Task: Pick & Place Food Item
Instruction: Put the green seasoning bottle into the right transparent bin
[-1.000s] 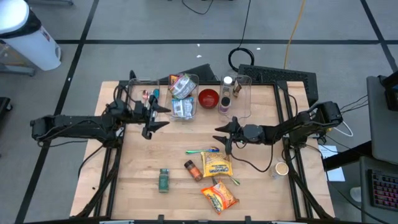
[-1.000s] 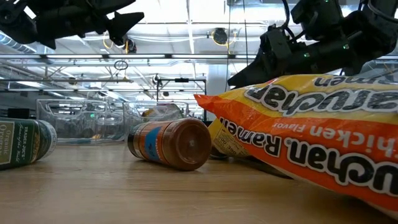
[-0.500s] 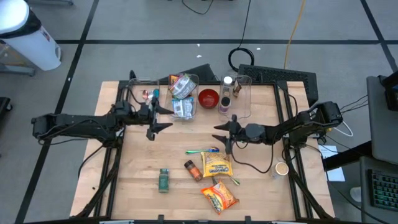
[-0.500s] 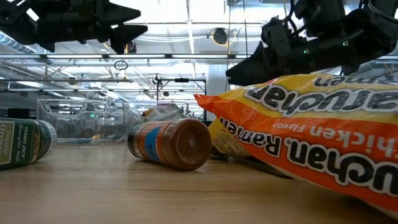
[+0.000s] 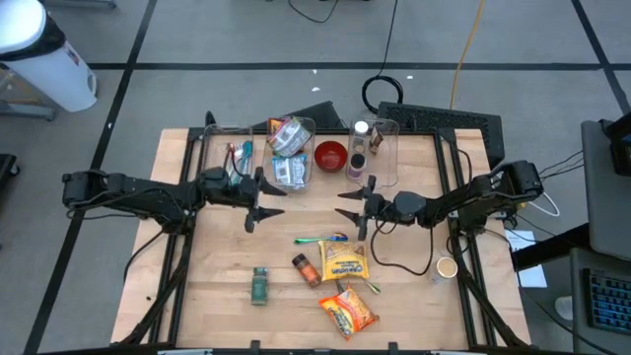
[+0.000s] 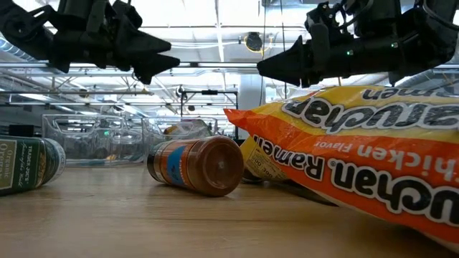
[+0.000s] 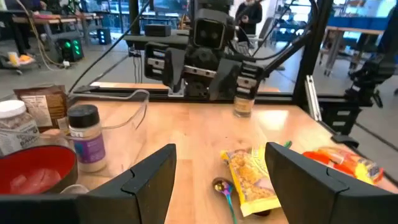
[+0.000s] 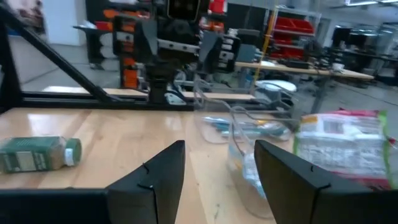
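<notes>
Food items lie on the near half of the wooden table: a yellow packet [image 5: 343,261], an orange ramen bag [image 5: 348,311], a brown spice jar [image 5: 306,269] on its side and a green jar [image 5: 259,286] on its side. My left gripper [image 5: 262,203] hovers open and empty left of the table's middle, above the board. My right gripper [image 5: 352,211] hovers open and empty just right of the middle, facing the left one. The left wrist view shows the yellow packet [image 7: 252,180] and the ramen bag [image 7: 339,163] ahead of the fingers. The right wrist view shows the green jar [image 8: 40,154].
Along the far edge stand clear bins [image 5: 291,153] with packets, a red bowl [image 5: 330,156] and a clear bin with spice bottles [image 5: 373,148]. A green spoon [image 5: 320,240] lies by the yellow packet. A small cup [image 5: 447,267] stands near the right edge.
My left gripper has gone toward the table's right edge, closer to the middle and to the right gripper, staying open. My right gripper has shifted a little toward the far edge, still open. The food items have not moved.
</notes>
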Available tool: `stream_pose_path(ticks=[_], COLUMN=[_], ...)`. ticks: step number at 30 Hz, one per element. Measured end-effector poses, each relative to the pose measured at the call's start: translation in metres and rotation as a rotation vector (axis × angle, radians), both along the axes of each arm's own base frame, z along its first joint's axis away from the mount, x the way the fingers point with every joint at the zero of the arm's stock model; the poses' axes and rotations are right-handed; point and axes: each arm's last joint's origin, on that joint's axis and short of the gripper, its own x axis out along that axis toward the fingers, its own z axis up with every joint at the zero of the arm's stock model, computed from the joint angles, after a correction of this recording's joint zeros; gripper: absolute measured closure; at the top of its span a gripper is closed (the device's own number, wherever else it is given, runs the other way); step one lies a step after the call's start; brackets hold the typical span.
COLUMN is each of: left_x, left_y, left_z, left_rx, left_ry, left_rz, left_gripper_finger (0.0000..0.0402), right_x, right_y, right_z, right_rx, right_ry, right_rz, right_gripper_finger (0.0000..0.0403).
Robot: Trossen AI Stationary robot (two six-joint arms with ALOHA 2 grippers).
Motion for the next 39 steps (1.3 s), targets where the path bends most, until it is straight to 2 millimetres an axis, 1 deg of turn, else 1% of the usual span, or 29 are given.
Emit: stream_pose_path(ticks=[6,9,13,18,22,24,27,31,34,39], left_x=[0.002,0.002,0.005,0.007,0.007,0.004,0.001,-0.005,-0.011,-0.016], left_y=[-0.011,-0.017,-0.024,-0.036,-0.05,-0.057,-0.065,-0.078,-0.089,-0.109], left_z=[-0.003,-0.004,-0.004,0.009,0.028,0.033,0.033,0.029,0.026,0.022], left_rx=[0.061,0.074,0.072,0.05,0.022,0.0,-0.079,-0.212,-0.265,-0.334], left_ry=[0.02,0.036,0.137,0.366,0.507,0.553,0.582,0.63,0.669,0.665], left_rz=[0.02,0.012,0.041,0.108,0.159,0.211,0.273,0.29,0.294,0.336], left_gripper_finger=[0.0147,0.0147,0.0147,0.0147,0.0147,0.0147,0.0147,0.0147,0.0147,0.0147], right_x=[0.001,0.001,0.001,0.001,0.001,0.001,0.0,0.0,0.001,0.005], right_y=[-0.009,-0.012,-0.011,-0.01,-0.008,-0.003,0.008,0.027,0.039,0.059], right_z=[0.002,0.002,0.002,0.004,0.004,0.003,0.003,0.001,0.002,0.004], right_rx=[0.039,0.067,0.072,0.07,0.054,0.041,0.011,-0.039,-0.052,-0.06], right_ry=[-0.023,-0.025,-0.033,-0.05,-0.043,-0.037,-0.028,0.006,0.025,0.079], right_rz=[0.161,0.185,0.193,0.197,0.227,0.252,0.282,0.321,0.302,0.366], right_gripper_finger=[0.0218,0.0218,0.0218,0.0218,0.0218,0.0218,0.0218,0.0218,0.0218,0.0218])
